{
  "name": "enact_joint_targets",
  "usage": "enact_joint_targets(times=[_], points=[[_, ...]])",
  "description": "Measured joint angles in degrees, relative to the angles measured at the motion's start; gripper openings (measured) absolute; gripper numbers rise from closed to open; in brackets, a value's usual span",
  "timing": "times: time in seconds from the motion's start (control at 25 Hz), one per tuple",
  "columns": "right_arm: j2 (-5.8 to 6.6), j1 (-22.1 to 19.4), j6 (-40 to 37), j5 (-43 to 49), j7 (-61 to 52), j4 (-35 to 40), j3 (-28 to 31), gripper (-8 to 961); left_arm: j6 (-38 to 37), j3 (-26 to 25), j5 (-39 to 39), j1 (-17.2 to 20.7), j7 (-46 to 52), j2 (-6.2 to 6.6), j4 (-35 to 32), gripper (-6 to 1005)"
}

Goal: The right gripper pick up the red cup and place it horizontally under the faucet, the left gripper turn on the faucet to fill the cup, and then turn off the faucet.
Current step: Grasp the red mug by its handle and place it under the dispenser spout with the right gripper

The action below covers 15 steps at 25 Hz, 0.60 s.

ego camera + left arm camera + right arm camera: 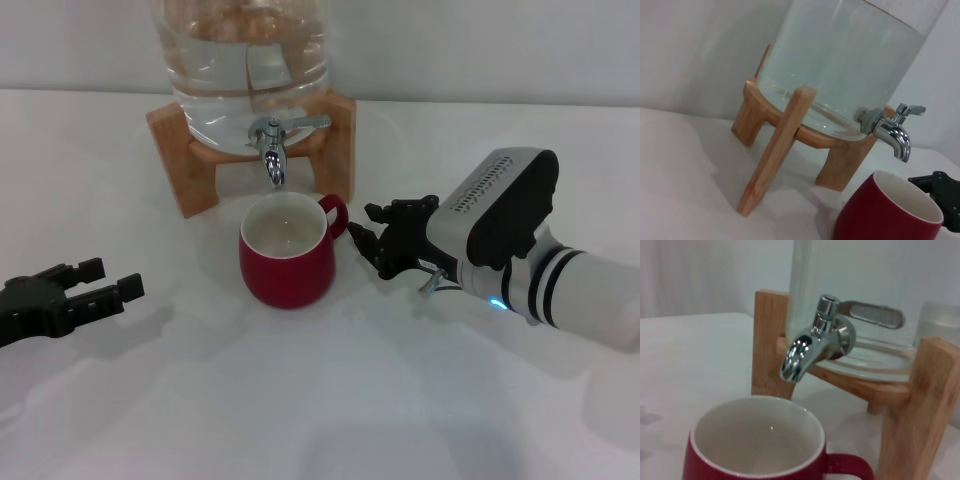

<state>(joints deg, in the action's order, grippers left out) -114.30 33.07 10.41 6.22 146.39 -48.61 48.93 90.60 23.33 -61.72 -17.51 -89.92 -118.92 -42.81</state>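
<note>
The red cup (287, 262) stands upright on the white bench (320, 400), directly below the spout of the faucet (274, 150), with its cream-white interior visible and its loop handle turned toward the robot's right. The faucet projects from the base of a clear water jar (245, 70), which rests in a wooden stand (185, 165); its flat lever handle points toward the robot's right.

The right tool (385, 240) lies low over the bench just beside the cup handle, its fingers spread apart and clamped on nothing; whether a fingertip touches the handle cannot be told. The left tool (95, 285) sits near the bench at the robot's left, well apart from the cup and faucet, its fingers likewise separated and empty.

In the right wrist view the spout (797, 360) hangs above the cup rim (757, 437).
</note>
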Motion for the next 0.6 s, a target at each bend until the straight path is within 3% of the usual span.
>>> enact_joint_targets(times=[0.32, 0.6], points=[[1.05, -3.13, -0.90, 1.09, 0.00, -3.72, 0.09, 394, 0.05, -0.06, 0.12, 0.07, 0.09, 0.07, 0.00, 882], [3.31, -10.53, -4.34, 4.24, 0.03, -13.87, -0.17, 403, -0.43, -0.04, 0.27, 0.13, 0.10, 0.22, 0.00, 882]])
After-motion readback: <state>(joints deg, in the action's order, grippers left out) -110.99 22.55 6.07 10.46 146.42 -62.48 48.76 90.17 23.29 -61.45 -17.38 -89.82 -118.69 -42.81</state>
